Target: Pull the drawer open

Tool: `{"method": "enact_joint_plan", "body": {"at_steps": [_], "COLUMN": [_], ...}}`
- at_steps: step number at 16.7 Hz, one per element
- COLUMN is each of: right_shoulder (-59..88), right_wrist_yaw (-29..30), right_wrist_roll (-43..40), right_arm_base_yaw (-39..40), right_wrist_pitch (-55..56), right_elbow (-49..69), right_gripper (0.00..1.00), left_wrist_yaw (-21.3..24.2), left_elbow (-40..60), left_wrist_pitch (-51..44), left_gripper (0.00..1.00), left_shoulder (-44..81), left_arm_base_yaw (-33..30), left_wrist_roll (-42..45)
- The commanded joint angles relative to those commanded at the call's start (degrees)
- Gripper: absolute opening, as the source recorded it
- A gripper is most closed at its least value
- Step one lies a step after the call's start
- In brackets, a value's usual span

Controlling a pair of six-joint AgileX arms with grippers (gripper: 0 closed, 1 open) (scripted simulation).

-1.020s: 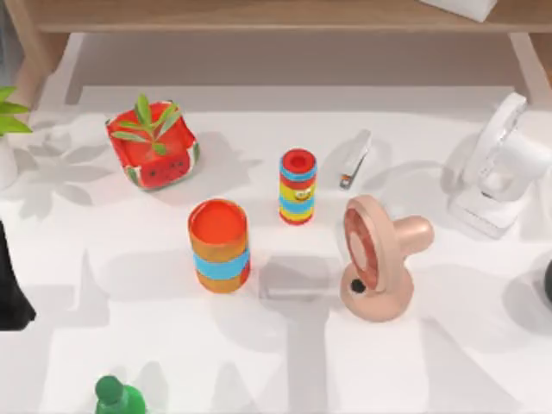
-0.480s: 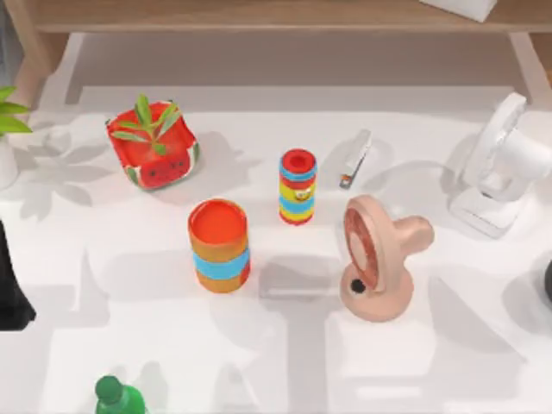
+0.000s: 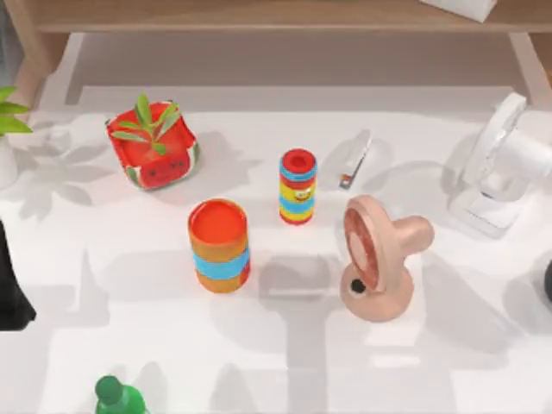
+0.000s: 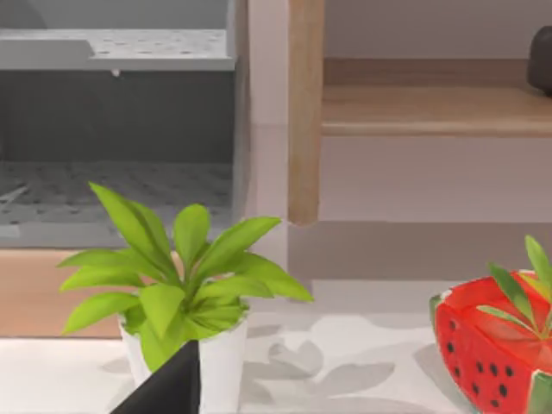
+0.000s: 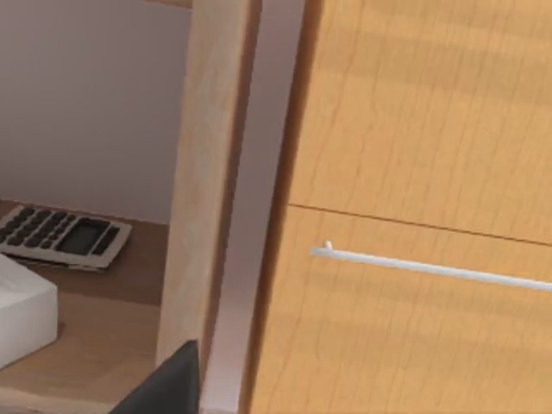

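wood: the light wooden drawer front (image 5: 414,319) fills most of my right wrist view, set in the wooden cabinet beside the pale upright post (image 5: 211,198); it looks fully closed, flush with the panel above it.
handle: a thin white bar handle (image 5: 431,268) runs across the drawer front, standing slightly off the wood.
handling: i judge the drawer stiff and rigid, sliding straight out; the slim bar could slip, so a firm pinch near its middle seems best.
right gripper: only a dark tip (image 5: 168,384) shows, apart from the handle and holding nothing that i can see; how far it is open i cannot tell.
left gripper: parked at the table's left edge, a dark tip (image 4: 168,388) before the white potted green plant (image 4: 177,293); its opening i cannot tell.
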Motion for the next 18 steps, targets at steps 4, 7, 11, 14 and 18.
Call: {"method": "enact_joint_plan", "body": {"at_steps": [4,7,11,14,18], "right_shoulder": [12.9,24.9,41.9,53.7,66.1], "right_wrist_yaw": [-0.2,-0.2,0.0,0.1,0.3], "right_wrist_roll": [-14.6,-28.0,-47.0,-60.4,-74.5], "right_arm_base_yaw": [-0.3,-0.7,-1.3,-1.7,-2.0], "right_wrist_pitch": [8.8,16.8,28.1,35.9,44.1], "right_elbow": [4.3,8.2,13.5,17.1,20.9], "right_gripper": [1.00,1.00,1.00,1.00,1.00], "left_wrist_yaw": [0.0,0.0,0.0,0.0,0.0], "left_elbow": [0.0,0.0,0.0,0.0,0.0], "left_wrist_pitch": [0.0,0.0,0.0,0.0,0.0], "left_gripper": [1.00,1.00,1.00,1.00,1.00], "left_shoulder": [0.0,0.0,0.0,0.0,0.0], "left_arm_base_yaw": [0.0,0.0,0.0,0.0,0.0], "left_wrist_roll": [0.0,0.0,0.0,0.0,0.0]}}
